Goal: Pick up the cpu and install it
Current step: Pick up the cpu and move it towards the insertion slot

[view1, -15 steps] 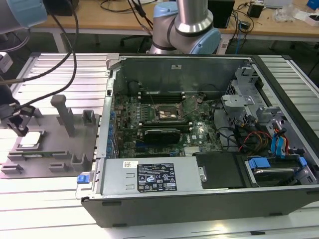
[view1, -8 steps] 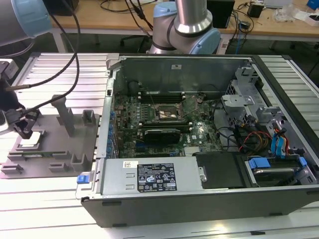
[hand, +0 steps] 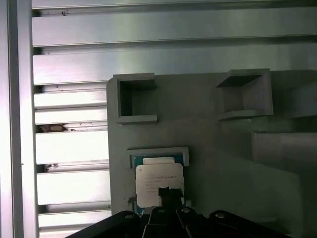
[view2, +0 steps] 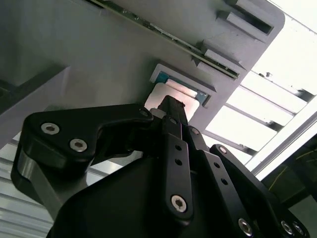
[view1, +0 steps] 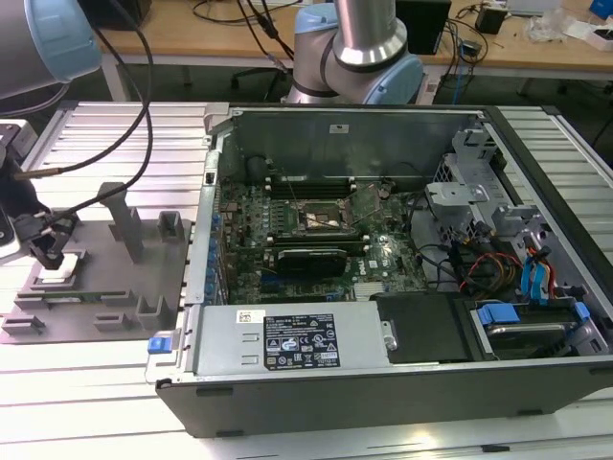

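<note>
Gripper: I see the gripper (view1: 48, 251) low over the plate's edge on the exterior view's left. In both wrist views it hangs right above the cpu. It is fully shut, and has hold of nothing.
Cpu: the cpu (hand: 157, 179) lies flat in a framed pocket by the plate's edge next to the table slats.
Plate: the grey plate (view1: 101, 292) with upright posts rests on the slatted table (view1: 96, 407), just beside the case.
Case: the computer case (view1: 402, 388) lies open, with the socket (view1: 324, 218) mid-board.
</note>
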`<state>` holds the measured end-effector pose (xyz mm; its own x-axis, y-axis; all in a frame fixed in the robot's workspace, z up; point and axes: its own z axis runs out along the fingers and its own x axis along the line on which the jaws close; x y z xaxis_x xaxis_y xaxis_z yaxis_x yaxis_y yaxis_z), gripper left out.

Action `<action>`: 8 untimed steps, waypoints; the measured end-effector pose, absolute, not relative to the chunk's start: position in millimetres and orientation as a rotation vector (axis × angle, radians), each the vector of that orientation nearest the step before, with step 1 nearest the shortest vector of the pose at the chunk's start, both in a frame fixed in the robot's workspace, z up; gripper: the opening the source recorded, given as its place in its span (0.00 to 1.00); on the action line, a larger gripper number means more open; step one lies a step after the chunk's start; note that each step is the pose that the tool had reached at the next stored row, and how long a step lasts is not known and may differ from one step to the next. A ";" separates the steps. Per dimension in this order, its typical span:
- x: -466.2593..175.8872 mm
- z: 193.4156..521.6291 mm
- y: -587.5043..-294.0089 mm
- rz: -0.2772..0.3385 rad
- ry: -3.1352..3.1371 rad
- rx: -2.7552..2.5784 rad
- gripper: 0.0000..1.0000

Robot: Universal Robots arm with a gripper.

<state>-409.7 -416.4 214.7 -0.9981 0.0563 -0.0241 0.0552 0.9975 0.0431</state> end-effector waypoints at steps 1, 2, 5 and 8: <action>-409.8 214.7 -416.4 0.066 3.114 0.087 0.11; -409.7 214.6 -416.4 0.066 3.114 0.087 0.11; -409.7 214.6 -416.4 0.066 3.114 0.087 0.16; -409.7 214.5 -416.3 0.067 3.114 0.087 0.23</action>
<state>-409.7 -416.3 214.5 -0.9981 0.0563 -0.0244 0.0552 0.9975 0.0434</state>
